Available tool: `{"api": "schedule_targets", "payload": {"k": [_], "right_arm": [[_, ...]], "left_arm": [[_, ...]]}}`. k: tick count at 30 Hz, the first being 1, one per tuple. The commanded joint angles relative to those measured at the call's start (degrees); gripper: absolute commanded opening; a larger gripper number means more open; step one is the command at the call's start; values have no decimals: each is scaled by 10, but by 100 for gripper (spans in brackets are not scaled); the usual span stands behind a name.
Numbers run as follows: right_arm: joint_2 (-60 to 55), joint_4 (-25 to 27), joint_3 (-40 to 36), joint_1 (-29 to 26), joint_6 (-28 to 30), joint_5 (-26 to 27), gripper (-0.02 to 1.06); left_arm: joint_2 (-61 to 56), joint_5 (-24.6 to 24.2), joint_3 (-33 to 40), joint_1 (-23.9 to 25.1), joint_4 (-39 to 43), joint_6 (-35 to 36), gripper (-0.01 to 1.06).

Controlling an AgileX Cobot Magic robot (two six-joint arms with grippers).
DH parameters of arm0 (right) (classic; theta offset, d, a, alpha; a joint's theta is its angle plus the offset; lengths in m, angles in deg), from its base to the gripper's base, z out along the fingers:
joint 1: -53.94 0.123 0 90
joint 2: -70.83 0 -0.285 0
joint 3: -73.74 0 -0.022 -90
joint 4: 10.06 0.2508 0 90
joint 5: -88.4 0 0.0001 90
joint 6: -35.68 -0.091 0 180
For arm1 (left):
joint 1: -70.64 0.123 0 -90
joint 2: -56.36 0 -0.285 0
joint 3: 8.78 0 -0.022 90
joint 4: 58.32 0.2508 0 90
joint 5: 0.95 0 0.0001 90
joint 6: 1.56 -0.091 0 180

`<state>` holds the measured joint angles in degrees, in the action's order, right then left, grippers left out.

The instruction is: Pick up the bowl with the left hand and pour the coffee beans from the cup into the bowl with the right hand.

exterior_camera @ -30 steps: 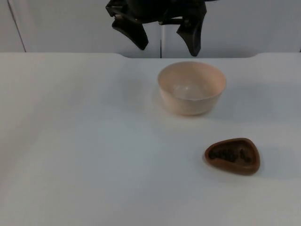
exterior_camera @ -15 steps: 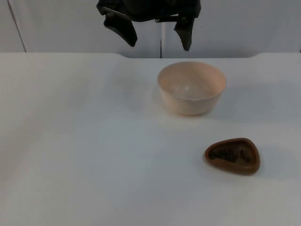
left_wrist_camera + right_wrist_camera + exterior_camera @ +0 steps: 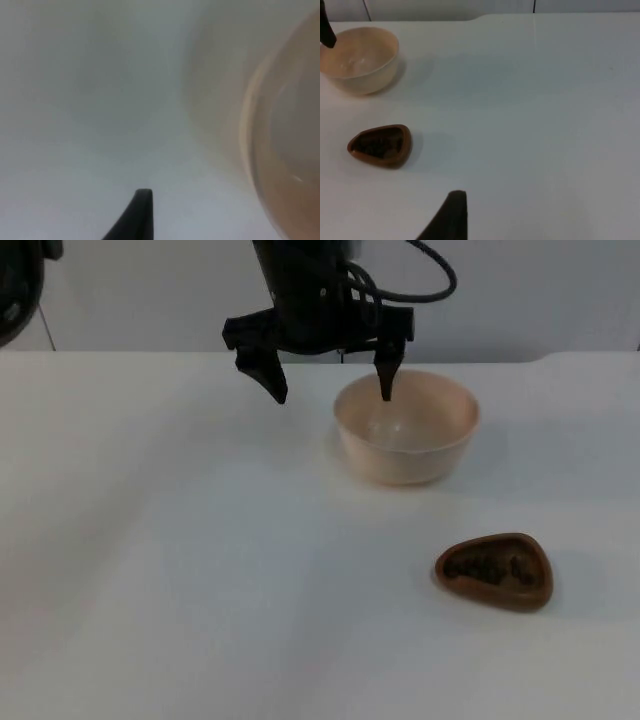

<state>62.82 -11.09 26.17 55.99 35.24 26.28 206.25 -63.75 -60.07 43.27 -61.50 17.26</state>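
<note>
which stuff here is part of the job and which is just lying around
Part of the job:
- bowl, empty, on the table
- cup with coffee beans, nearer the camera than the bowl
- left gripper, open, one finger at the bowl's rim, the other outside it

Lying around:
- nothing besides the white table and the grey wall
</note>
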Motion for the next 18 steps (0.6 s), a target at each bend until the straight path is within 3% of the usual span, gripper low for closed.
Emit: {"api": "schedule_targets", "payload": {"k": [1,18], "right_arm": [[2,-2,-2,-4,1,4,105],[2,-2,-2,-4,1,4,105]], "left_arm": [[7,1,-11,6,5,26,105],[41,27,-11,21,-15,56,105]]}}
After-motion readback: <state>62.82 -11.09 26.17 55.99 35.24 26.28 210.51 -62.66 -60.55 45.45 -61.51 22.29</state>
